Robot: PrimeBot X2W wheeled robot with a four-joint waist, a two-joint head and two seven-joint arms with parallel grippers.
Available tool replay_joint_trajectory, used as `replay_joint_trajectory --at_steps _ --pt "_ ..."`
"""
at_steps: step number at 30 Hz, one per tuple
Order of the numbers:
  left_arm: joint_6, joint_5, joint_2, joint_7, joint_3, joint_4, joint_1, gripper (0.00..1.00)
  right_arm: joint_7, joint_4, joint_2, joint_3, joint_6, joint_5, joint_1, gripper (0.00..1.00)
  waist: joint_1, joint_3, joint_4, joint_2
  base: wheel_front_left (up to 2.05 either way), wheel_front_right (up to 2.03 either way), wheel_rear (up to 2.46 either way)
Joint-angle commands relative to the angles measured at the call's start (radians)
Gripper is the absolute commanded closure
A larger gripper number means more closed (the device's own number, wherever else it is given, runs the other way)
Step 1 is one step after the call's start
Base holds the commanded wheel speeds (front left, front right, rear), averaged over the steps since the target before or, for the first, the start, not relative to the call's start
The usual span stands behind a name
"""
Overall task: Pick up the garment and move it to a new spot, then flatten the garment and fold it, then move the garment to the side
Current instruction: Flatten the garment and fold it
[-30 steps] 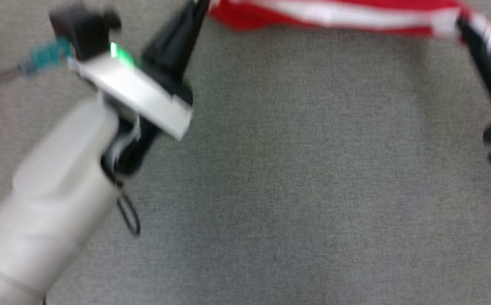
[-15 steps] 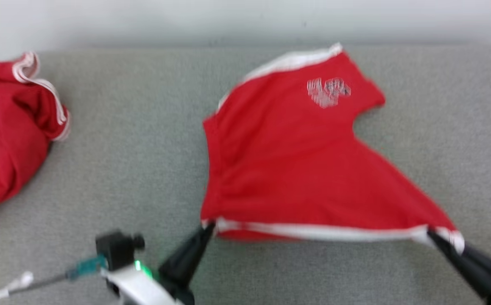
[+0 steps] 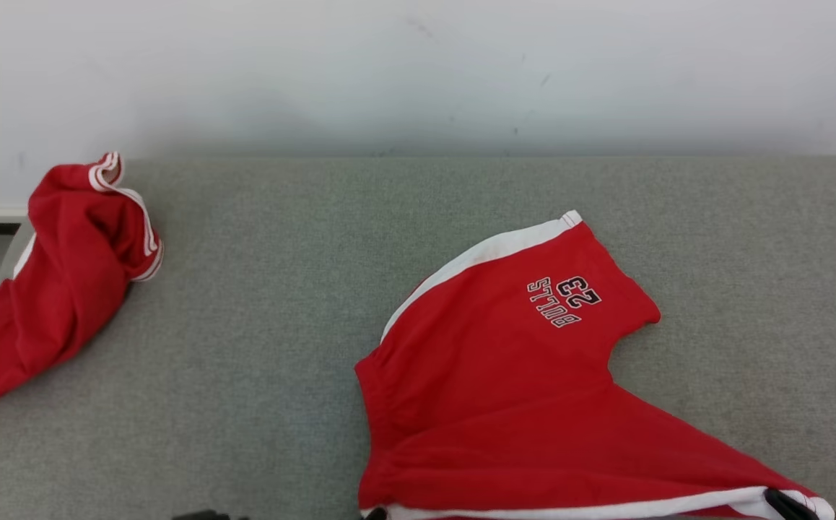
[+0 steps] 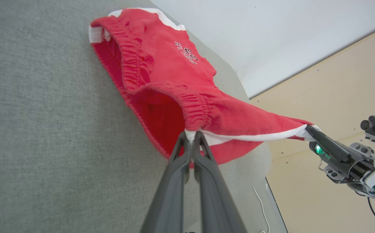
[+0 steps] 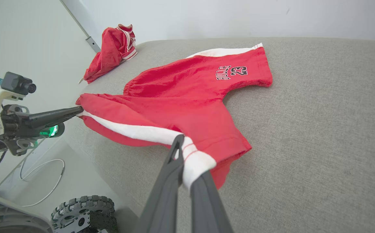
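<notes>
The garment (image 3: 504, 390) is a pair of red shorts with a white side stripe and black "BULLS 23" lettering. It lies partly on the grey padded table (image 3: 259, 347). Its near edge is lifted and stretched taut between both grippers. My left gripper (image 4: 190, 134) is shut on the waistband end of the stripe, and its tip peeks in at the head view's bottom edge (image 3: 375, 514). My right gripper (image 5: 182, 152) is shut on the stripe's hem end, low at the right (image 3: 779, 500). The far leg of the shorts (image 5: 181, 97) rests flat on the table.
A second red garment (image 3: 64, 289) lies crumpled at the table's far left corner. A white wall runs behind the table. Beyond the near table edge are a beige floor (image 4: 330, 97), a white cable (image 5: 41, 181) and my wheel (image 5: 80, 210).
The head camera has swung upward, so the table's far side and the wall now show and the grippers sit at the bottom edge. Both grippers still hold the stretched garment.
</notes>
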Motion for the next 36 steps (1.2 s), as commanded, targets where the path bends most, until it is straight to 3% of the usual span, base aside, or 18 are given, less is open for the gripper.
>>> replay_joint_trajectory --at_steps 1,7,13,20,28,33,34,36 --pt "0.0 -0.024 -0.004 0.013 0.012 -0.007 -0.034 1.0 0.015 0.006 -0.006 -0.012 -0.002 -0.026 -0.028 1.0 0.0005 0.035 0.016 -0.0001 0.0 0.0 0.0" --pt "-0.013 -0.079 -0.047 0.129 0.054 0.002 -0.236 1.0 0.146 0.052 0.049 -0.052 -0.002 -0.053 -0.22 1.0 0.0005 0.17 0.077 -0.0001 0.0 0.0 0.0" --pt "0.043 -0.154 -0.134 0.244 0.108 0.07 -0.462 1.0 0.323 0.155 0.12 -0.062 -0.002 -0.045 -0.491 1.0 0.0005 0.306 0.152 -0.0001 0.0 0.0 0.0" --pt "0.089 -0.116 -0.22 0.221 0.131 0.174 -0.604 1.0 0.407 0.288 0.195 -0.032 -0.002 -0.058 -0.716 1.0 0.0005 0.411 0.213 -0.0001 0.0 0.0 0.0" --pt "0.087 -0.075 -0.292 0.155 0.15 0.275 -0.692 1.0 0.417 0.37 0.225 0.017 -0.002 -0.059 -0.871 1.0 0.0005 0.463 0.258 -0.0001 0.0 0.0 0.0" --pt "0.067 -0.088 -0.308 0.157 0.143 0.29 -0.695 1.0 0.397 0.405 0.219 0.065 -0.002 -0.044 -0.923 1.0 0.0005 0.464 0.27 -0.0001 0.0 0.0 0.0" --pt "0.062 -0.092 -0.31 0.163 0.139 0.289 -0.688 1.0 0.388 0.411 0.219 0.072 -0.002 -0.044 -0.93 0.98 0.0005 0.463 0.27 -0.0001 0.0 0.0 0.0" --pt "0.061 -0.093 -0.308 0.166 0.133 0.285 -0.679 1.0 0.369 0.432 0.22 0.087 -0.002 -0.044 -0.94 0.77 0.0005 0.461 0.269 -0.0001 0.0 0.0 0.0"
